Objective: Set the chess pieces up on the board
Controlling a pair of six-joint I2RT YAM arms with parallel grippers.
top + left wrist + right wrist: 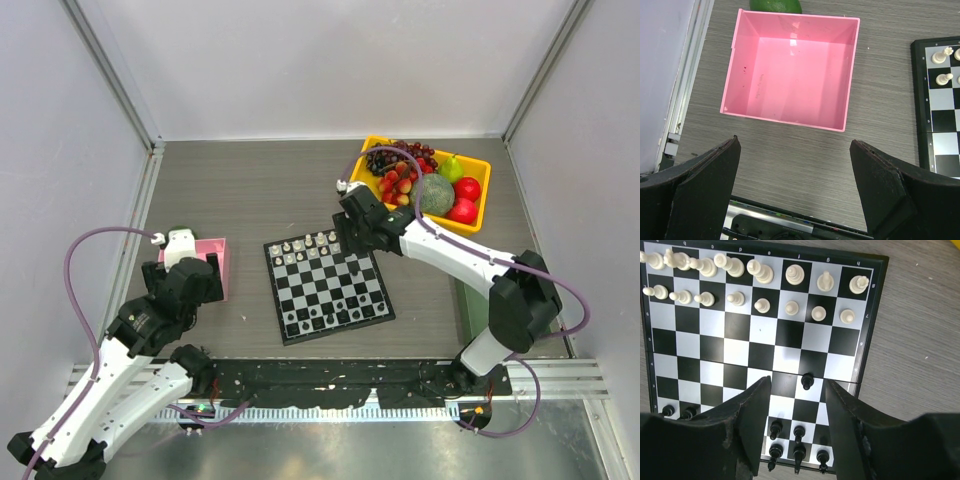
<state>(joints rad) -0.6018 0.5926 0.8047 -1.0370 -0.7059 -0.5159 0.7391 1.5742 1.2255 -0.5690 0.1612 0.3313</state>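
Note:
The board (330, 288) lies flat mid-table. White chess pieces (762, 305) fill its two far rows. Black chess pieces (799, 432) stand along the near rows, and one black pawn (807, 381) stands alone a few squares out from them. My right gripper (797, 390) hovers open over the board's right half (350, 245); the lone pawn sits just ahead of its fingertips, untouched. My left gripper (795, 150) is wide open and empty above bare table, just short of the pink tray (790, 122), and appears at the tray's near side from above (195, 285).
The pink tray (222, 262) left of the board has nothing in it. A yellow fruit bin (481, 162) stands at the back right, behind my right arm. A green fruit (775, 5) lies beyond the tray. The board's left edge (920, 100) shows beside the tray.

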